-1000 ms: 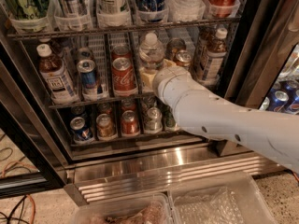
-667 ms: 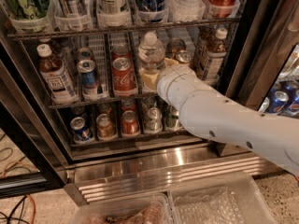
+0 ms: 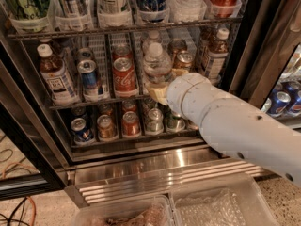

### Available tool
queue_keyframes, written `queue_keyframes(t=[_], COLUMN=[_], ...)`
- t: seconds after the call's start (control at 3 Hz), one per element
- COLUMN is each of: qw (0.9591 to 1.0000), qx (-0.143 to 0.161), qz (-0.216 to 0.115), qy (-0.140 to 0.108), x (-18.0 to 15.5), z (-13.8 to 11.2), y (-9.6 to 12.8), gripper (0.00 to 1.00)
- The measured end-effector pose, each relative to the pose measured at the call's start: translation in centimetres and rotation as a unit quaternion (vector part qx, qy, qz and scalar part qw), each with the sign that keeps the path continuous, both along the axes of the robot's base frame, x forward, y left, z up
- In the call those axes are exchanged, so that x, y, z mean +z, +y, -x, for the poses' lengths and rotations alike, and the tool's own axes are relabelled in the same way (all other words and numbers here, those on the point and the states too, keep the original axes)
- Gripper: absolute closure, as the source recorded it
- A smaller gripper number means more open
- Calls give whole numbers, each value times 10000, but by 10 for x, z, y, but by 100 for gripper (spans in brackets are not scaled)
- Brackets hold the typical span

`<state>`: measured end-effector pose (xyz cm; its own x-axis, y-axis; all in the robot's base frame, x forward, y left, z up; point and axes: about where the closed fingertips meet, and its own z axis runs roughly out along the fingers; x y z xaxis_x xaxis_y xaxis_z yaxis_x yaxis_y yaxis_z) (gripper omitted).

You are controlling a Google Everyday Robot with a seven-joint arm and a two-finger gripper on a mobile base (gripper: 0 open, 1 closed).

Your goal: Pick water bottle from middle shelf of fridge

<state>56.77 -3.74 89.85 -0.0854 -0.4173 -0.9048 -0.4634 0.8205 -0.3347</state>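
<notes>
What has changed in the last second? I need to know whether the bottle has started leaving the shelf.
The gripper, shut on the water bottle, drew back slightly down and right, pulling the bottle forward along the middle shelf. The Coca-Cola can beside it and the rest of the fridge stayed as they were.

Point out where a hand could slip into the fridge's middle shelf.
The dark wire middle shelf is crowded along its front: brown-liquid bottle, blue can, red cola can, clear ribbed water bottle, with the gripper at its base. Free: the gap above the two cans, below the upper rack, and the shiny steel base grille.
</notes>
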Motion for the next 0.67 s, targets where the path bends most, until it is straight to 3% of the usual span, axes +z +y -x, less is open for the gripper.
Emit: queue_keyframes(t=[0.67], qw=[9996], qx=[80], qz=[9], qy=[274], x=[2], z=[39], y=[-6], gripper=[100])
